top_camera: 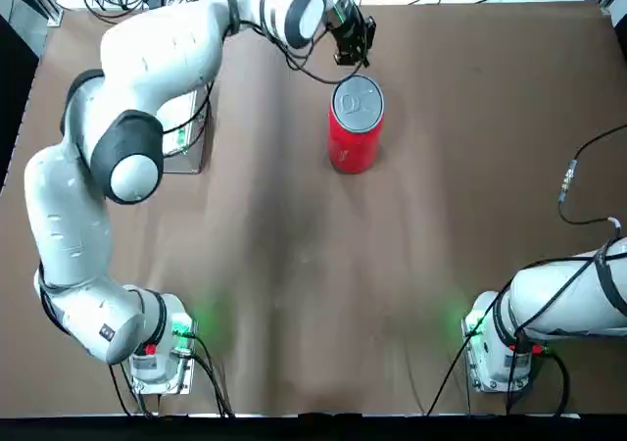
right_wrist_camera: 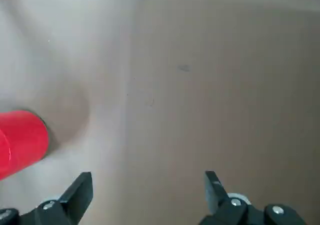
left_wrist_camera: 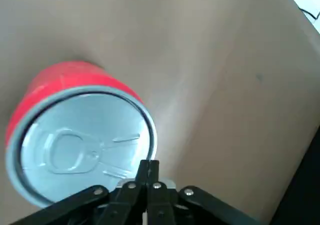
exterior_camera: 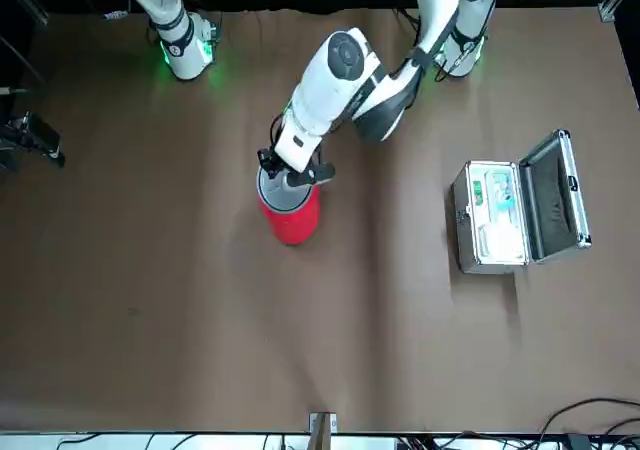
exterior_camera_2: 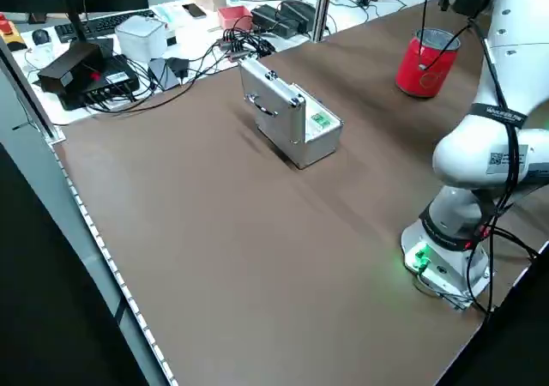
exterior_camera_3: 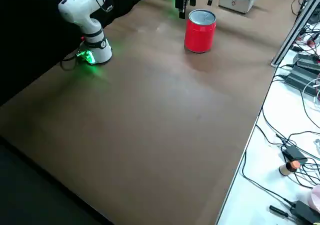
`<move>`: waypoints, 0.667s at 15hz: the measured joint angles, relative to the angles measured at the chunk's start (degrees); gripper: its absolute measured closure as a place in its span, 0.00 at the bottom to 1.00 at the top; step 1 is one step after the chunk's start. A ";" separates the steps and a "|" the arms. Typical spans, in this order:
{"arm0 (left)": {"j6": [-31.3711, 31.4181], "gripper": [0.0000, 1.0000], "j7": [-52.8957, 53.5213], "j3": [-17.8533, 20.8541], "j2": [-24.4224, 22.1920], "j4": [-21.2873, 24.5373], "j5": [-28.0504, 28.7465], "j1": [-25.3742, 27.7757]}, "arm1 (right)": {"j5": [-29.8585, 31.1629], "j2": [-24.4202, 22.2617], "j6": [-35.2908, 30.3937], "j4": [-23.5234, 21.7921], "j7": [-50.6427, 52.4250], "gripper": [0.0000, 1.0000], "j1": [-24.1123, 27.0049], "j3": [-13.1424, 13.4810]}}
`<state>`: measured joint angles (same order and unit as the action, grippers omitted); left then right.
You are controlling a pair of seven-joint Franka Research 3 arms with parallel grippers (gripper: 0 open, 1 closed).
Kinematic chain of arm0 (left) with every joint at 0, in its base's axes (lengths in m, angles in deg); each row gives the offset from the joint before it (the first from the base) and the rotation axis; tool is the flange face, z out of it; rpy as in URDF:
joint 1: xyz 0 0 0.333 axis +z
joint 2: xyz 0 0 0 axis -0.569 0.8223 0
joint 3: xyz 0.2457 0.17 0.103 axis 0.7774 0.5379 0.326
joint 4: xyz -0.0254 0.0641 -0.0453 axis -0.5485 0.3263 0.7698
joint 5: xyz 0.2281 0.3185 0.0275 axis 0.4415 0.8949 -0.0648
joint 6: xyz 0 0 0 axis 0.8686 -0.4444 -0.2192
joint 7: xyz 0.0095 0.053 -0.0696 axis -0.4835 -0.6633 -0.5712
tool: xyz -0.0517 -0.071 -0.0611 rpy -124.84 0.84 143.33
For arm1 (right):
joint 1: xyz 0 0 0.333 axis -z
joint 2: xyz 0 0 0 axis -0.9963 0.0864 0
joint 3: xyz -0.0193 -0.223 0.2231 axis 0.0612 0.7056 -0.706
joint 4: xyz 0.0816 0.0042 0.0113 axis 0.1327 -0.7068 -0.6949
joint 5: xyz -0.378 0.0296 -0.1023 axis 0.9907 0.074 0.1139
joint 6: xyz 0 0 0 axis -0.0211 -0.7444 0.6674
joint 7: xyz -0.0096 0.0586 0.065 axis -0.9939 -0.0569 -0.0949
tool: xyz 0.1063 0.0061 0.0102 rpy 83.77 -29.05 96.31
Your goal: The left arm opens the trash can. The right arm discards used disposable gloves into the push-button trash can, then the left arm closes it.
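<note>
Standing upright on the brown tabletop, toward the far side from the arm bases and roughly mid-width, the trash can is seen w/ its round silver-grey lid shut flat on top. The left arm is stretched out over the tabletop, and the left tool is held just beyond the can's far rim in the top view; in the left wrist view its fingers are pressed together (no gap visible) right at the lid's edge. Whether lid contact is made can't be told.

The right arm is kept back near its green-lit base at the tabletop's near right. In the right wrist view the right tool is spread wide, nothing between its fingers, w/ bare tabletop under it and a bit of the red can off to one side, well apart.

A silver metal case lies open on the robot's left side of the tabletop, well apart from the can, partly hidden under the left arm in the top view. No gloves are made out in any view.
</note>
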<state>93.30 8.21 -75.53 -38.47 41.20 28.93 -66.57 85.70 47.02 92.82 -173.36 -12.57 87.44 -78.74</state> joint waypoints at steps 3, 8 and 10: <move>-4.14 0.87 0.00 -0.11 -2.21 -0.04 0.00 1.84 | 0.00 0.00 -0.02 -0.01 0.00 0.01 -0.08 -0.05; -12.44 0.29 0.16 -0.15 -7.30 -0.09 0.01 6.93 | 0.00 0.00 -0.15 -0.04 0.00 0.01 -0.15 -0.16; -16.17 0.12 2.19 -0.11 -9.14 -0.12 0.18 9.41 | 0.00 0.00 -0.17 -0.04 0.00 0.01 -0.14 -0.15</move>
<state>77.13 10.39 -75.63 -47.60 41.08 29.10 -57.16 85.70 47.02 92.65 -173.40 -12.57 87.30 -78.89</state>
